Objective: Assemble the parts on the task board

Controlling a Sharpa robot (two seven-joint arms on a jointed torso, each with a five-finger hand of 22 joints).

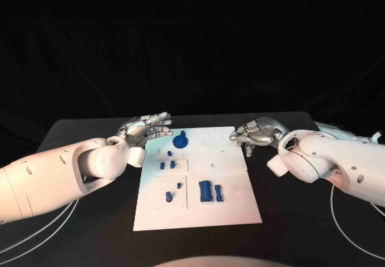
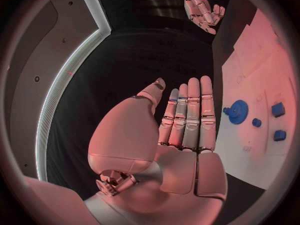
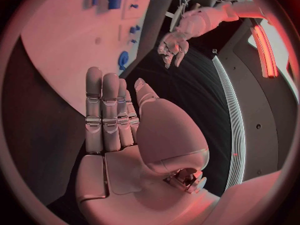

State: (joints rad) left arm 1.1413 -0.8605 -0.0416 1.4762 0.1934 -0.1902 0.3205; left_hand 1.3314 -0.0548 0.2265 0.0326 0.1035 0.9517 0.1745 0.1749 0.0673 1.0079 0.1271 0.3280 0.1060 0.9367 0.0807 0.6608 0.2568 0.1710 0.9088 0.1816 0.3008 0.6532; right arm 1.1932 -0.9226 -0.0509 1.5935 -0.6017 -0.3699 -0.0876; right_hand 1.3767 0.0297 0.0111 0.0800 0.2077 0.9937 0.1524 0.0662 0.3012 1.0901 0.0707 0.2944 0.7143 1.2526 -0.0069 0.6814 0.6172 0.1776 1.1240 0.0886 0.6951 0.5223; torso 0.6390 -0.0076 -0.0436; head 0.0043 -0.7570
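The white task board (image 1: 228,208) lies in the middle of the black table. On it sit a round blue gear (image 1: 181,141), two small blue pieces (image 1: 168,164), two more small pieces (image 1: 172,190) and two long blue blocks (image 1: 210,191). My left hand (image 1: 147,128) hovers by the board's far left corner, fingers straight and apart, holding nothing. My right hand (image 1: 255,133) hovers at the far right corner, also empty. The left wrist view shows the flat left hand (image 2: 184,125), the gear (image 2: 237,111) and the board (image 2: 262,65). The right wrist view shows the flat right hand (image 3: 115,115) over the board (image 3: 69,45).
The black table (image 1: 88,128) runs around the board on all sides, with bare room in front of it. White cables (image 1: 32,239) trail from both arms near the table's front corners. Black cloth hangs behind.
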